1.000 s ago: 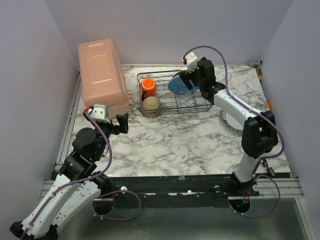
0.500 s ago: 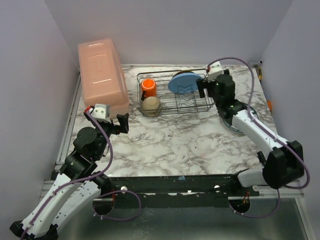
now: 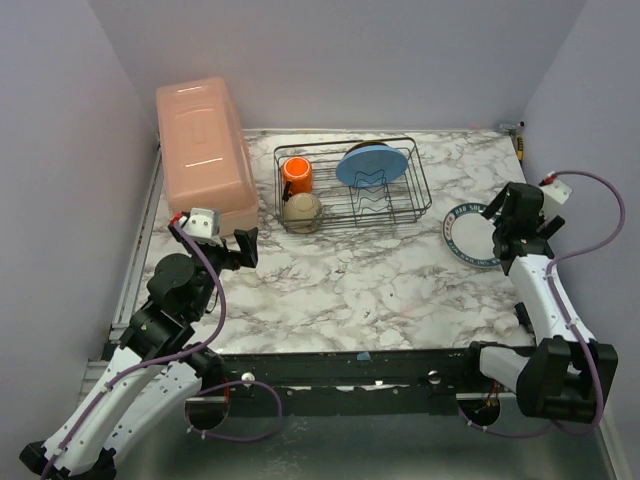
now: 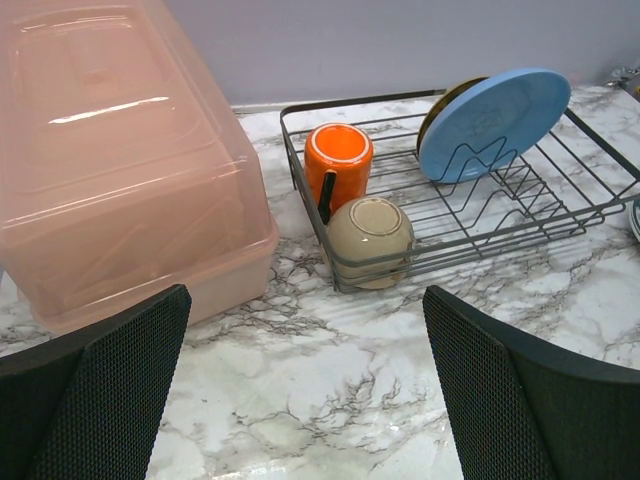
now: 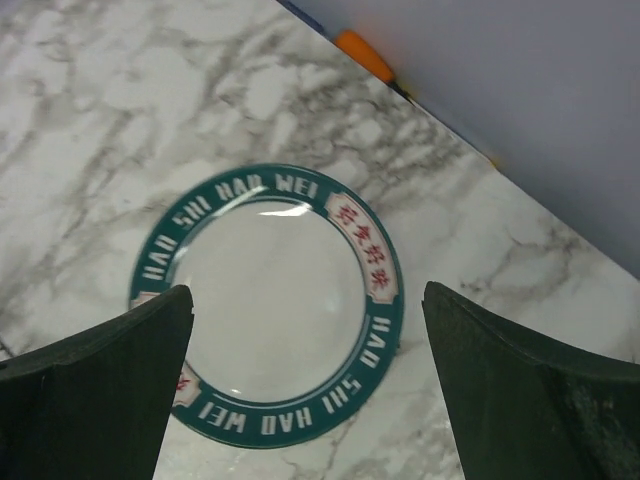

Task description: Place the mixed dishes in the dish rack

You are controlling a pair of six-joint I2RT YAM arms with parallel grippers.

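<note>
The black wire dish rack holds the orange mug, the small beige bowl upside down, and the light-blue plate upright in the slots. In the left wrist view the yellow-brown plate stands just behind the blue plate. The white plate with the teal rim lies flat on the table to the right of the rack. My right gripper is open and empty, just above this plate. My left gripper is open and empty, near the table's left side.
A big pink lidded box stands left of the rack, close to my left gripper. An orange object lies at the table's right edge by the wall. Bare marble table lies in front of the rack.
My right arm has left the blue plate standing in the rack and swung right and nearer, over the teal-rimmed plate. The left arm has not moved.
</note>
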